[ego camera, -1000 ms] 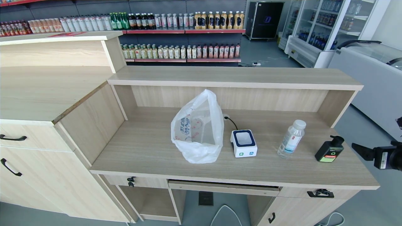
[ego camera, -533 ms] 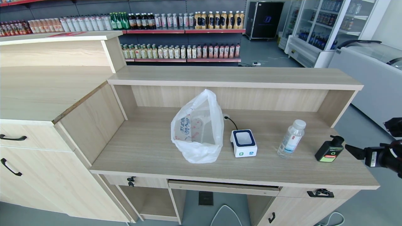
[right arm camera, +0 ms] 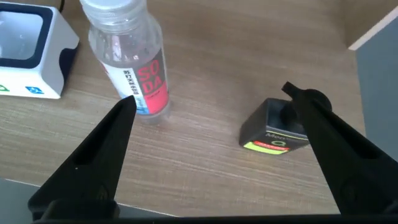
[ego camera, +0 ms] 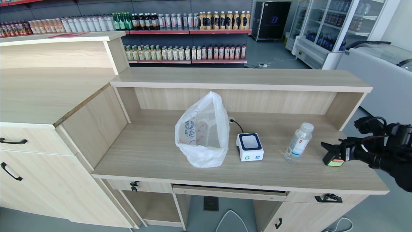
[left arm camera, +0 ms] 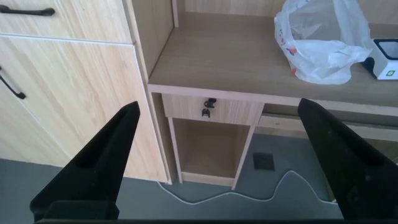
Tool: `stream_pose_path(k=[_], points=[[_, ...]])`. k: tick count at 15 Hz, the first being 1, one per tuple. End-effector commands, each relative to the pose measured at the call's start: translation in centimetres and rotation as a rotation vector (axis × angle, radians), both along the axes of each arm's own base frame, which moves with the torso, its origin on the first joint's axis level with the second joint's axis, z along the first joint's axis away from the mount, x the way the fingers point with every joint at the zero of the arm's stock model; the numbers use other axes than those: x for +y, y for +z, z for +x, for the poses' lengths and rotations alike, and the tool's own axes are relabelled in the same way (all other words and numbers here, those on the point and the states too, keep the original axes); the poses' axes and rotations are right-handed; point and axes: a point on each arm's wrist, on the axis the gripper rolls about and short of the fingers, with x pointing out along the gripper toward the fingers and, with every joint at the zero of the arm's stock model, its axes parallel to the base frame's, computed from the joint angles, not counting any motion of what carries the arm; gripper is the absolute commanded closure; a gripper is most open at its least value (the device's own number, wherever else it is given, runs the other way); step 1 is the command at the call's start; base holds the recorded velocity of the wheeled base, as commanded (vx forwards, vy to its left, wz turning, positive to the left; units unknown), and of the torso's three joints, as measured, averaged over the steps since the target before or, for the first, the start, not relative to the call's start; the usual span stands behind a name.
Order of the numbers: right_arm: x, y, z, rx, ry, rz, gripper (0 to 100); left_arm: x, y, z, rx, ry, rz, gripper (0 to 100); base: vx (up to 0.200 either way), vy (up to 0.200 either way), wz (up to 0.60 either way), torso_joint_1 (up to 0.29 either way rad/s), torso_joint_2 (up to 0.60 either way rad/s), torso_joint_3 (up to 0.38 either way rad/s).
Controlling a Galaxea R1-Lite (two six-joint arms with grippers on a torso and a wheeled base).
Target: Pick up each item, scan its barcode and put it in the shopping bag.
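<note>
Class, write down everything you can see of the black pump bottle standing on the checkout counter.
The black pump bottle is small, squat and flat-sided, of dark, plastic-looking material, topped by a black pump head with a side spout. A label with red and green bands sits low on its front. It stands upright on the wooden counter, near its right end, apart from the clear water bottle. The right gripper is open close over it; contact cannot be made out.

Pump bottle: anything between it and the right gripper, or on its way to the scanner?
Nothing visible between the open right gripper and the pump bottle close before it. Toward the scanner, the water bottle stands upright on the counter in the straight line; carrying it lifted would probably clear that.
</note>
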Motion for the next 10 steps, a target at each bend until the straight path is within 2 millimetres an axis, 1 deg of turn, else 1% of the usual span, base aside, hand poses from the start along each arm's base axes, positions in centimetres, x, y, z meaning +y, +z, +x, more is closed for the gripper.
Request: stream_pose_path(k=[1,2,4,5,7,10], points=[[2.0,-2.2,1.7,0.043,0.077,0.013,0,0.0,0.0,0.0,0.0,0.002,0.0,0,0.0,0.0,0.0,0.0,0.0,0.0],[2.9,-2.6,2.0,0.041,0.103,0.012,0,0.0,0.0,0.0,0.0,0.001,0.0,0,0.0,0.0,0.0,0.0,0.0,0.0],[3.9,-3.3,2.5,0.035,0.133,0.004,0,0.0,0.0,0.0,0.0,0.001,0.0,0,0.0,0.0,0.0,0.0,0.0,0.0],[3.9,-3.5,2.6,0.034,0.136,-0.001,0,0.0,0.0,0.0,0.0,0.001,0.0,0,0.0,0.0,0.0,0.0,0.0,0.0],[3.8,-4.4,3.3,0.027,0.153,-0.049,0,0.0,0.0,0.0,0.0,0.001,0.0,0,0.0,0.0,0.0,0.0,0.0,0.0],[3.7,-5.3,4.1,0.008,0.156,-0.059,0,0.0,0.0,0.0,0.0,0.001,0.0,0,0.0,0.0,0.0,0.0,0.0,0.0]])
